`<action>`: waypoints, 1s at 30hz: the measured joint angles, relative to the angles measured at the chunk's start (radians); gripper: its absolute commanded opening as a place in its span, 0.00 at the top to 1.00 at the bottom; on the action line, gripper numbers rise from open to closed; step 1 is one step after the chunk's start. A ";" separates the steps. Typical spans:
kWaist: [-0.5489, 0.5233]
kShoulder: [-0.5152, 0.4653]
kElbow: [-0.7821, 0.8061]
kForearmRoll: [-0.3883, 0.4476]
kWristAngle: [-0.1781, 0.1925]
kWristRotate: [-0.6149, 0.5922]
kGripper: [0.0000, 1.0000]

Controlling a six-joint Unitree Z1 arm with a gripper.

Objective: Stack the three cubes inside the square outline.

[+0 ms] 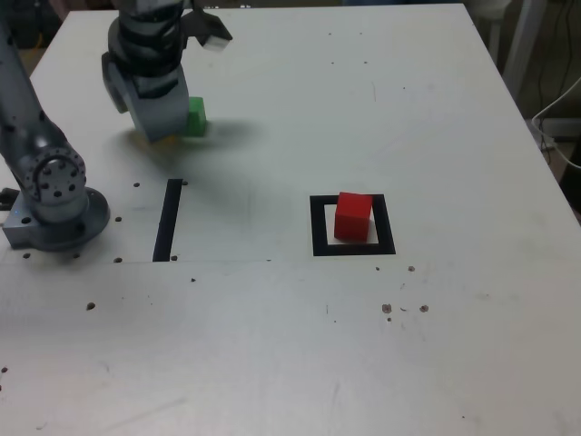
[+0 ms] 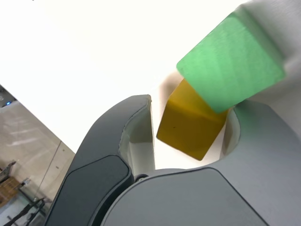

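Note:
The red cube stands inside the black square outline, right of centre in the exterior view. Far off at the exterior view's upper left, my gripper is down at the table beside the green cube and hides nearly all of the yellow cube. In the wrist view the yellow cube sits between the fingers of the gripper. A gap shows between it and one finger, so the gripper is open around it. The green cube lies just beyond, touching the yellow one.
A single straight black strip is taped on the white table between the arm's base and the outline. Small dark specks dot the table. Cables and a stand lie past the table's right edge in the exterior view.

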 measured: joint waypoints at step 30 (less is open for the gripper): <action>0.000 -0.042 -0.058 0.038 -0.043 0.016 0.61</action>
